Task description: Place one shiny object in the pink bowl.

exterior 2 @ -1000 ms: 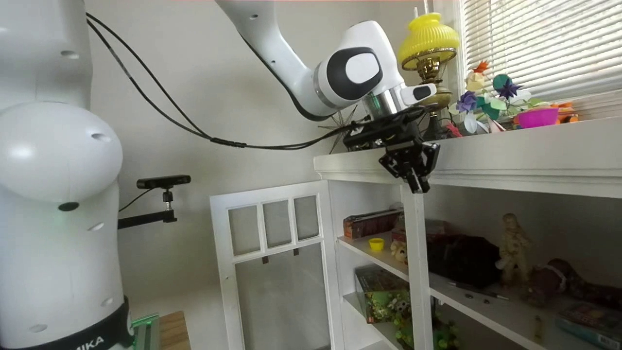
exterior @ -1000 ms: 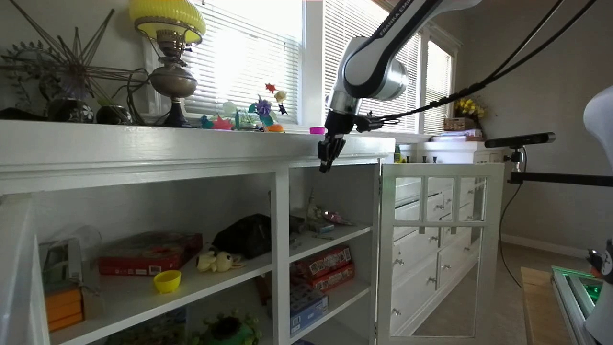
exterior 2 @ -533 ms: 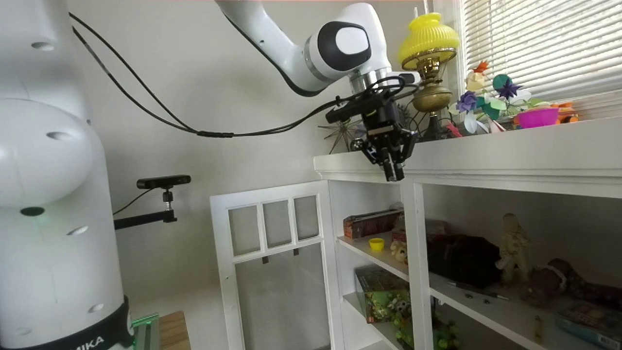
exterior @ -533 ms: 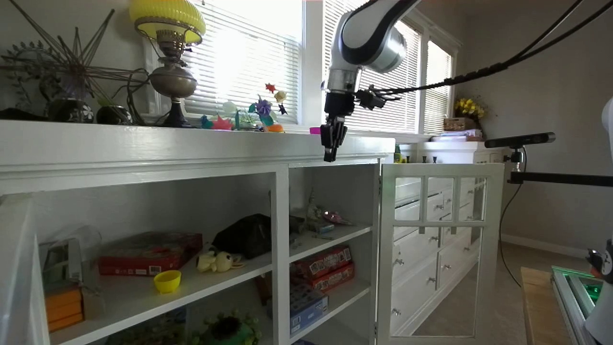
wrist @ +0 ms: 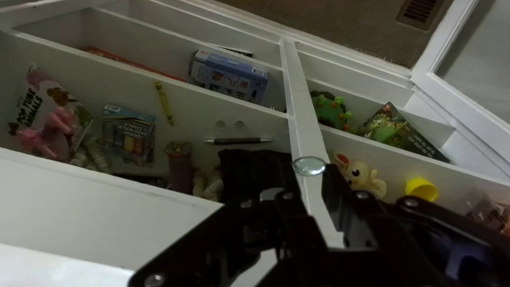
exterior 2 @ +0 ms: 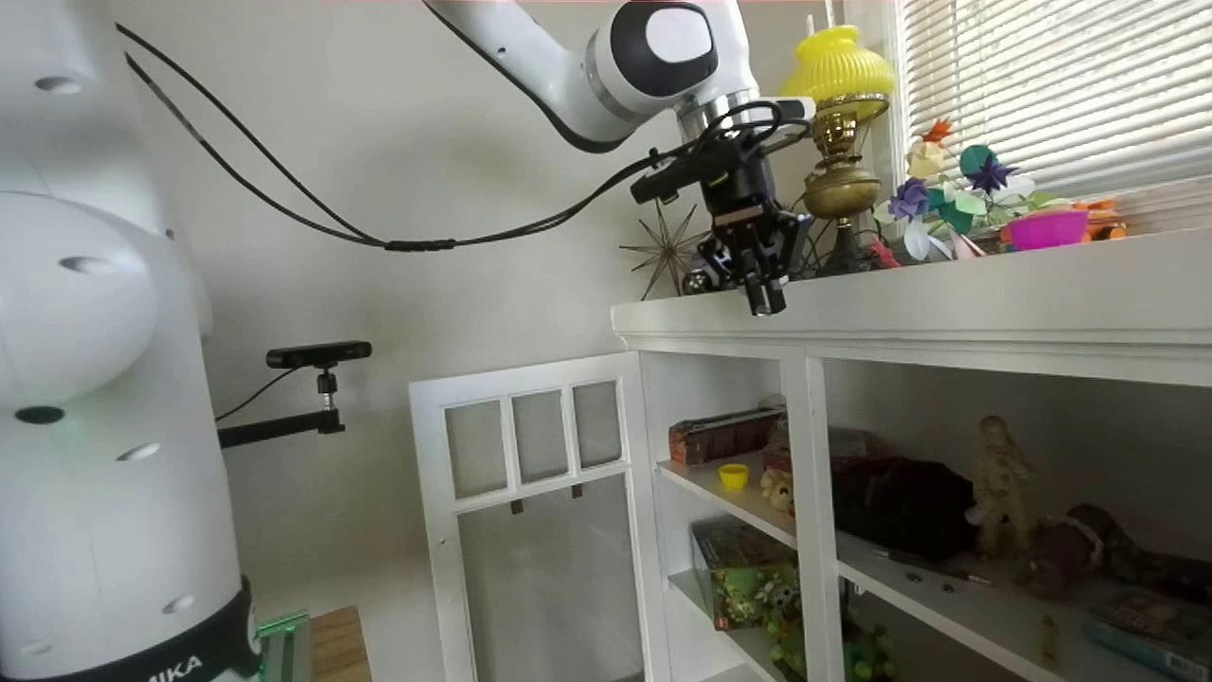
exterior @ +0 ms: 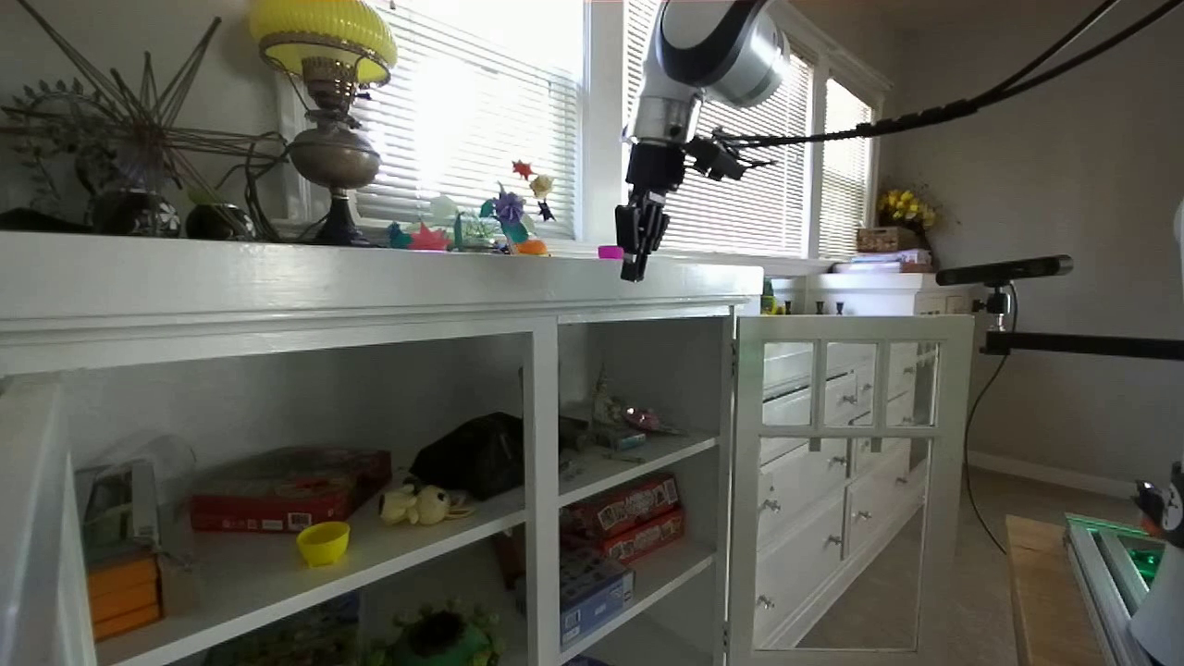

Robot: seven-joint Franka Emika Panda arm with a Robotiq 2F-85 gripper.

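A paned white door (exterior 2: 544,487) is seen swung wide at left in an exterior view, with a yellow cup (exterior 2: 733,475) set on a shelf (exterior 2: 705,476) beside it. Next to the right, the end effector (exterior 2: 765,305) is held before the front edge of the white bench (exterior 2: 947,298), a pale, shiny disc (wrist: 309,166) being clenched in its grip, as shown in the wrist view. At far right, the pink bowl (exterior 2: 1047,230) is perched on the bench top, near colorful flowers (exterior 2: 956,216).

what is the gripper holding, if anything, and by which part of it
In the wrist view, the gripper holds a small, shiny glassy piece, pinched by two opposite edges.
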